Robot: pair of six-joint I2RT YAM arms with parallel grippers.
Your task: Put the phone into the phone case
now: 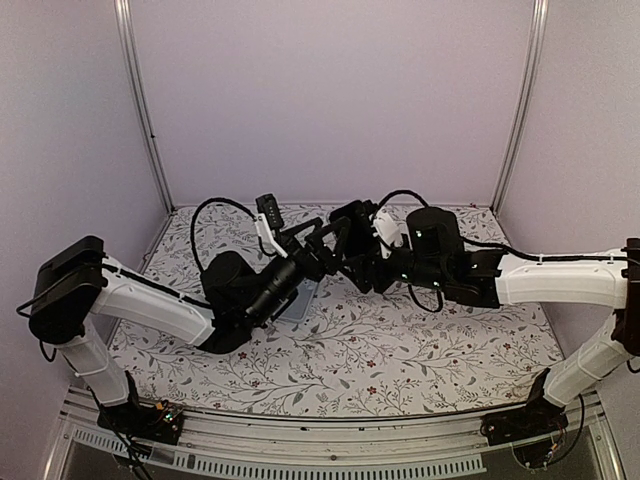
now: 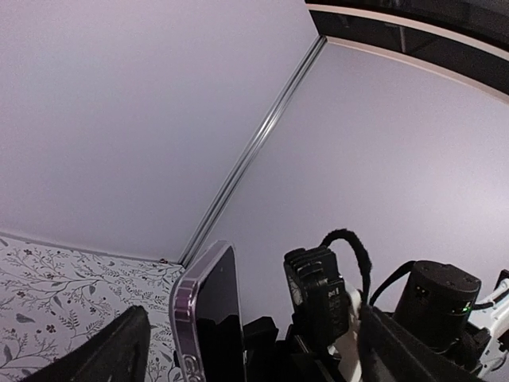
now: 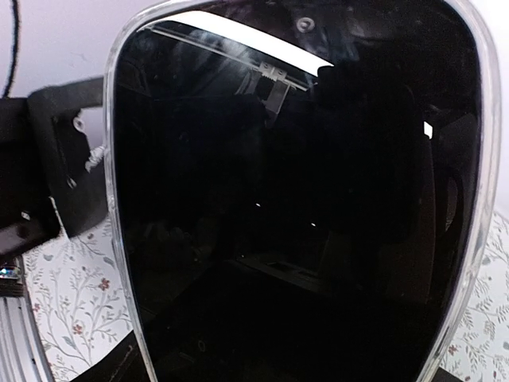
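Note:
The phone [image 2: 216, 318], black screen, has a shiny metal frame [image 2: 181, 310] and stands upright in the air. In the right wrist view its screen [image 3: 294, 207] fills the frame, with the shiny metal frame [image 3: 113, 239] around it. My left gripper [image 1: 322, 248] is open, with its fingers [image 2: 111, 350] wide apart on either side of the phone and a gap to it. My right gripper [image 1: 358, 262] meets it from the right and holds the phone from below. Its fingers are hidden behind the phone.
Both arms meet above the middle of the floral table cover [image 1: 400, 350]. A grey flat shape [image 1: 303, 300] lies under the left arm. Plain walls and metal corner posts [image 1: 140, 100] enclose the back and sides.

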